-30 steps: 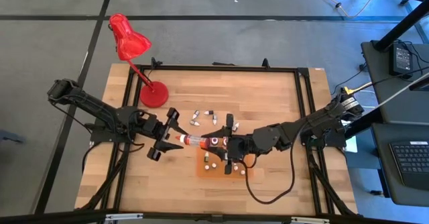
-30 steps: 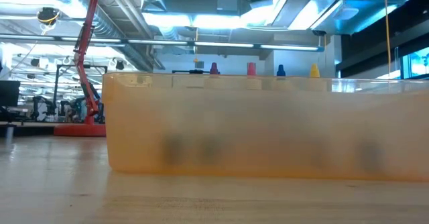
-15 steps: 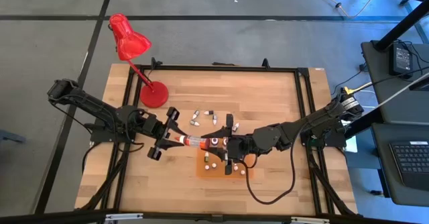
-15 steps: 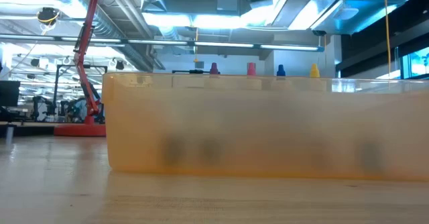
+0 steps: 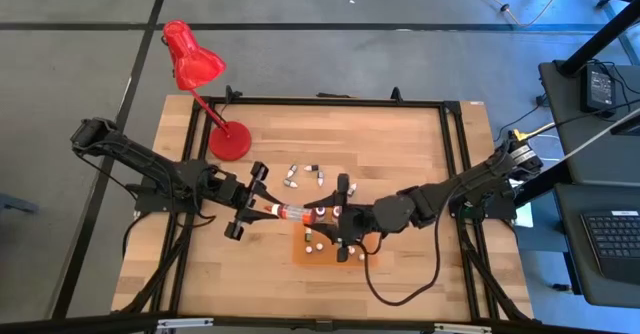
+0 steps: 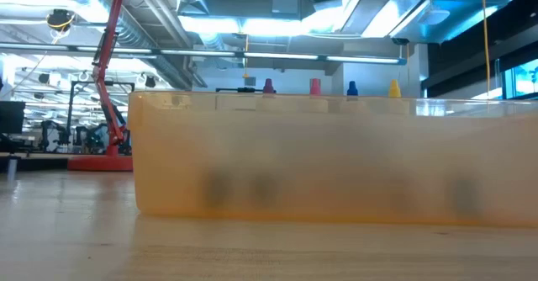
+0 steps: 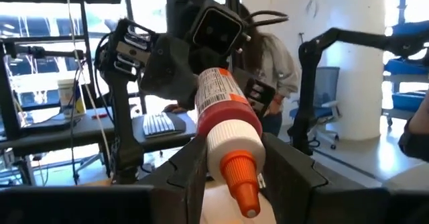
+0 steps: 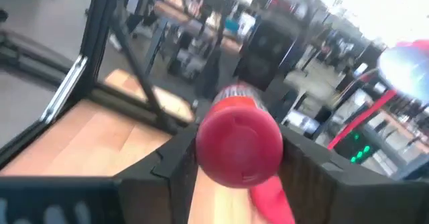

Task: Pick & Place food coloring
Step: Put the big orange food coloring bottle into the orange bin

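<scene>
One food coloring bottle (image 5: 295,211), with an orange nozzle, white cap, red labelled body and red base, hangs level above the table's middle between my two grippers. My left gripper (image 5: 265,209) is shut on its nozzle end. My right gripper (image 5: 332,214) is opening around its base end. In the left wrist view the bottle (image 7: 221,103) points its nozzle at the camera. Several small white-capped bottles (image 5: 305,174) lie on the wood behind it. Others stand in the orange box (image 5: 300,254) below it. My left gripper pinches the bottle's white cap (image 7: 213,143), just behind the orange nozzle, between its two fingers. The fingers come level from the table's left and lie along the bottle, which is clear of the table. My right gripper has the bottle's round red base end (image 8: 238,147) between its two fingers (image 8: 177,167), which come level from the table's right along the bottle. The bottle is lifted clear and lies level.
A red desk lamp (image 5: 195,59) stands with its base (image 5: 230,141) at the table's far left. A black frame (image 5: 455,174) rims the table. In the low view the orange box's side (image 6: 336,159) fills much of the picture, and coloured nozzle tips (image 6: 315,86) show above it.
My left gripper's fingers have closed in onto the bottle's nozzle end. The bottle has stayed level between the two grippers, and both arms have kept their places.
</scene>
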Tool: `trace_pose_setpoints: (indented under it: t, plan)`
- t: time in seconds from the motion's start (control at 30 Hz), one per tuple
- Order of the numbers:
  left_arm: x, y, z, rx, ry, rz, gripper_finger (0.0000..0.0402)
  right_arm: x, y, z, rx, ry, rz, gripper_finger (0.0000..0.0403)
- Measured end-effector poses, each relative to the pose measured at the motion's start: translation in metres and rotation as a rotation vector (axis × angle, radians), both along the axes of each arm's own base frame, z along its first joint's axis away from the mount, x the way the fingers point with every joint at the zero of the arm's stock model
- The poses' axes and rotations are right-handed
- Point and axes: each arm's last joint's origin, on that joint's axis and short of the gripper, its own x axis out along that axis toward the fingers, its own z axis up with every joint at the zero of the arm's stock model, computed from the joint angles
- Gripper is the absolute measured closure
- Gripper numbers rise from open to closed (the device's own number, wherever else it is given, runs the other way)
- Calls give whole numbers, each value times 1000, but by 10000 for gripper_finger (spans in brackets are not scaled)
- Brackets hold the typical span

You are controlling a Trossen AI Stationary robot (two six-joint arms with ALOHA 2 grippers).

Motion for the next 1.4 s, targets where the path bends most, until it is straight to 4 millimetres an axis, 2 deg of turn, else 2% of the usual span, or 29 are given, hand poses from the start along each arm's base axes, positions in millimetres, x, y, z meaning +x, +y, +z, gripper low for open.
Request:
trace_pose_setpoints:
  t: [0.2,0.37,0.53,0.67,0.9,1.07,1.4]
  plan:
    - [1,1,-4,7,43,35,287,-22,12,1,44,86,-182,115]
    - [8,2,-6,74,259,150,287,-56,21,5,143,189,-300,71]
    - [11,8,4,95,525,241,287,-85,24,2,309,285,-354,64]
    - [19,17,7,76,741,277,287,-94,23,-5,362,333,-406,64]
    - [54,25,11,95,1057,214,287,-97,21,-9,391,381,-425,63]
    - [80,26,6,150,1256,204,286,-97,21,-10,403,409,-404,63]
    - [126,18,-14,260,1446,105,284,-103,18,-15,426,478,-445,63]
